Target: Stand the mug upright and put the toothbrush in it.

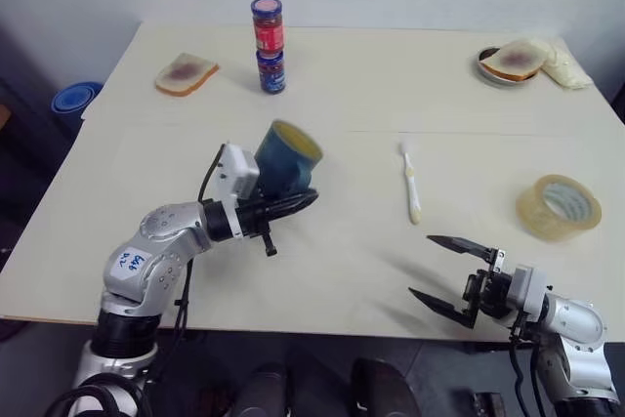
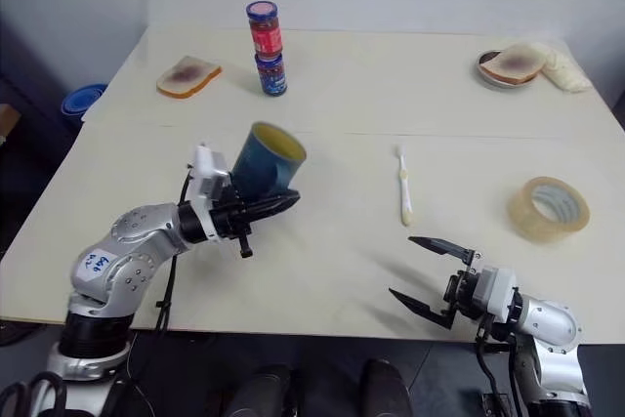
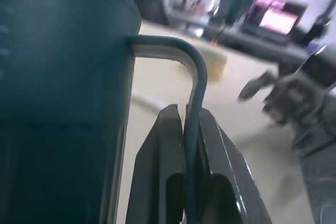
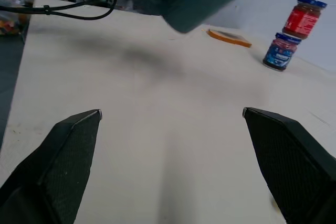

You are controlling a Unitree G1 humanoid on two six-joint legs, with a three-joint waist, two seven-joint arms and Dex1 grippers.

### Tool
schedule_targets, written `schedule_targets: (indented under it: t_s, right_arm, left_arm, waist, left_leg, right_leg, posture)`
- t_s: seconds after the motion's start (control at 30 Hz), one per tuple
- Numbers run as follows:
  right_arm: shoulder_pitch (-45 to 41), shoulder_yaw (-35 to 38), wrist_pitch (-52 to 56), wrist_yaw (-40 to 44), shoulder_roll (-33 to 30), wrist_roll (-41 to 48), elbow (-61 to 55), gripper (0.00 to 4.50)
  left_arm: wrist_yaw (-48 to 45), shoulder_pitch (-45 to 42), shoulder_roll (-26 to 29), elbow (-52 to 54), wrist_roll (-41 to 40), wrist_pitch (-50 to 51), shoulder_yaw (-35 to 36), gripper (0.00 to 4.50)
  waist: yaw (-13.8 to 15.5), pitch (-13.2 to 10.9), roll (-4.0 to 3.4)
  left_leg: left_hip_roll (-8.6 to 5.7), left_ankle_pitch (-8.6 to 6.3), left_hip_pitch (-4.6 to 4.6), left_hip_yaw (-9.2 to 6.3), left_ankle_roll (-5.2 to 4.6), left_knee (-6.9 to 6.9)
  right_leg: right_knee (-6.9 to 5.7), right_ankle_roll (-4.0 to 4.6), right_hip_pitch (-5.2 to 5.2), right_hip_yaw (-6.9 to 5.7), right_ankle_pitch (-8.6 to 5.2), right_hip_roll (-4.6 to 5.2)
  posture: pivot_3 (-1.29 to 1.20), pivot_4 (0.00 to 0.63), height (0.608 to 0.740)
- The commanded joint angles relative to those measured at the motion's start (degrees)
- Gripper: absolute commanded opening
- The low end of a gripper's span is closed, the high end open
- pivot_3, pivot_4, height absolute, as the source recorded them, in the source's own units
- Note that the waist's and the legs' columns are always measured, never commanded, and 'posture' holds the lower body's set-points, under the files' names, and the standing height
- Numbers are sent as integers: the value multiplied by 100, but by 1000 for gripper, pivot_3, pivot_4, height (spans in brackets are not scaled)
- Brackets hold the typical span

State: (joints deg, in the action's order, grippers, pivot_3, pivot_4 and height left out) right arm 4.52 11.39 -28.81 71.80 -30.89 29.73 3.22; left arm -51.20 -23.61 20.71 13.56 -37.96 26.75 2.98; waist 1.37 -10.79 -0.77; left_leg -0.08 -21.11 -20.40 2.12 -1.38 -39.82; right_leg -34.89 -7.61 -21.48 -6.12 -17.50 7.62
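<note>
Your left gripper [image 1: 293, 204] is pinched on the thin loop handle of the mug [image 1: 285, 158]; in the left wrist view the two black fingers [image 3: 168, 150] press together with the handle [image 3: 195, 93] running between them. The mug sits just above and behind those fingers, lifted off the table [image 1: 342, 261] and tilted, its yellowish mouth facing up and away from you toward the right. Well beyond the left gripper, toward the far edge, you have a slice of bread [image 1: 185, 73] to its left and the stacked jars [image 1: 269, 44], red on blue, almost straight ahead of it.

Moving right, the toothbrush [image 1: 411, 181] lies flat on the table, between your two grippers and further out than either, well apart from the mug. It runs roughly away from you, bristle head at the far end. It is ahead of and slightly left of your right gripper [image 1: 451, 275], touching nothing.

Your right gripper hovers near the table's near edge with its fingers spread wide and nothing between them. A tape roll [image 1: 559, 206] lies ahead of it to its right. Far beyond it, at the back right corner, a plate [image 1: 485, 67] carries another bread slice [image 1: 515, 59].
</note>
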Motion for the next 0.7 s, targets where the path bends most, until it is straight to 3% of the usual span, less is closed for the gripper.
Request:
schedule_targets:
  t_s: [0.03, 0.2, 0.43, 0.7]
  right_arm:
    - [107, 426, -279, -227, -136, -75, 100, 4500]
    - [328, 817, -478, -322, -340, -83, 241, 4500]
    - [485, 1037, -597, -286, -512, 29, 202, 4500]
    - [440, 832, -584, -440, -376, -109, 55, 4500]
  left_arm:
    - [-784, -123, -410, -731, -99, -678, -194, 29]
    - [-1551, -302, -1090, -2364, 476, -1605, -729, 29]
    - [-1797, -447, -1560, -3979, 1073, -2774, -741, 29]
    - [-1721, -66, -1028, -3448, 986, -2403, -433, 2286]
  waist:
    - [2, 0, 0]
    - [22, -1, 2]
    - [12, 7, -11]
    - [-81, 20, -32]
  left_leg:
    - [-4, 0, 0, 3, 0, -1]
    - [-15, -3, 0, 10, -8, -6]
    - [-15, -5, 3, 17, -11, -4]
    - [15, -5, 26, 22, -10, 2]
  right_leg:
    - [-1, 0, 0, 0, 0, 0]
    - [-1, -3, 2, 1, 2, 0]
    - [1, -5, 3, 0, 2, -4]
    - [-8, -4, 15, 6, 2, -4]
  posture:
    - [0, 150, 740]
    - [0, 150, 740]
    - [0, 150, 740]
    - [0, 150, 740]
